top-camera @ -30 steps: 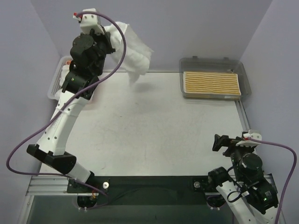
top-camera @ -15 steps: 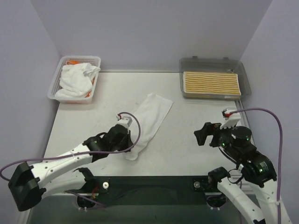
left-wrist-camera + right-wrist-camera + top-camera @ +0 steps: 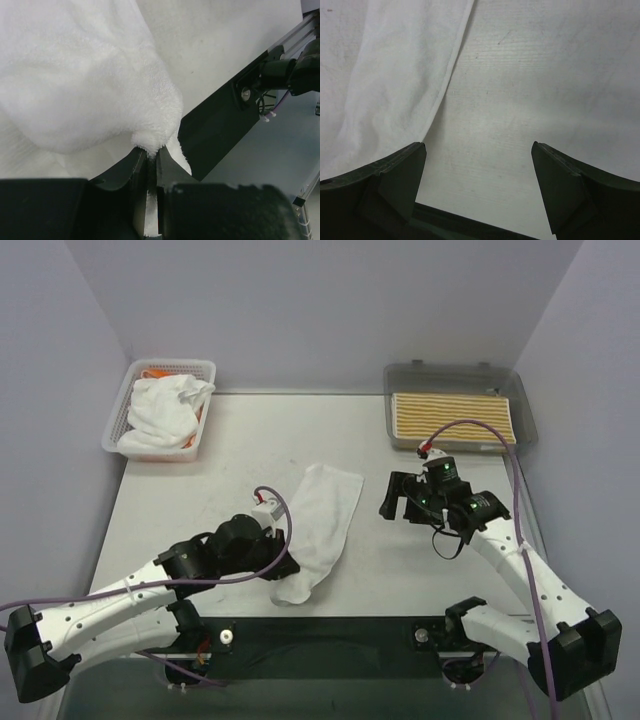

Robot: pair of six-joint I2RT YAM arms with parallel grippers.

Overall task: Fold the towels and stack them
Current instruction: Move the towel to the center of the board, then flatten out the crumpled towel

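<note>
I am watching the left gripper (image 3: 151, 151) from its wrist camera. Its jaws are standing almost together, and a fluffy tuft of the white towel (image 3: 322, 525) is sitting pinched in the narrow slit between them. From overhead, that arm is reaching in low from the left. Its gripper is resting at the towel's left edge, toward the near end of the cloth.

The towel itself is lying stretched out on the table (image 3: 230, 460), roughly at the middle. It is running as a long strip from far right to near left, with its near end bunching up close to the dark strip (image 3: 330, 630) along the table's front edge.

The right gripper (image 3: 477, 167) is hanging over bare tabletop just beside the towel's right edge. Its jaws are spread wide and holding nothing, and the left finger (image 3: 395, 172) is overlapping the hem in the wrist view.

At the far left corner, crumpled white towels (image 3: 160, 410) are filling the white mesh basket (image 3: 112, 430), with a bit of orange cloth (image 3: 155, 373) peeking out at the far side. At the far right, the yellow-and-white striped towel (image 3: 452, 420) is lying folded flat in the grey tray (image 3: 450, 372).
</note>
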